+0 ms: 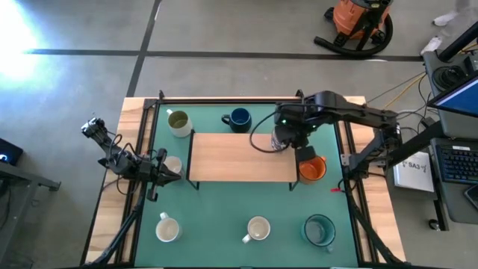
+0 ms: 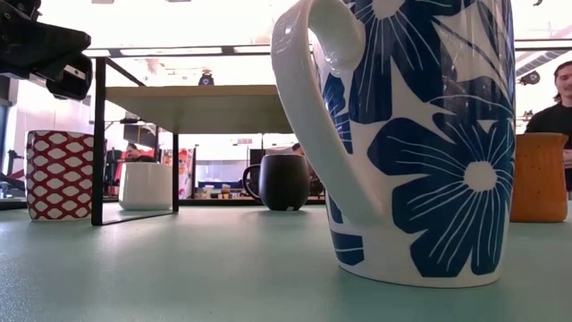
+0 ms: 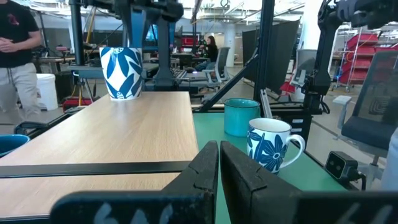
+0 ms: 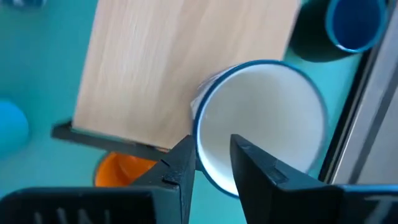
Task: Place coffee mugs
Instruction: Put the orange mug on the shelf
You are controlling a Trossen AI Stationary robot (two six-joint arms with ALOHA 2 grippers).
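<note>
One blue-flowered white mug (image 1: 281, 139) stands on the wooden shelf (image 1: 239, 161)'s far right corner, the right gripper (image 4: 213, 155) part open at its rim. The olive (image 1: 178, 122), navy (image 1: 239, 119), orange (image 1: 312, 169), teal (image 1: 319, 230) and two cream mugs (image 1: 258, 229) sit around the shelf on the smooth green mat (image 1: 224, 205), so most remain. The left gripper (image 3: 219, 163), nearly closed and empty, waits left of the shelf.

We have two dark, slim jointed arms; our right arm (image 1: 351, 113) trails a black cable loop. Our left gripper (image 3: 219, 180) and right gripper (image 4: 214, 167) carry matte black, angular, wedge-shaped fingers.
</note>
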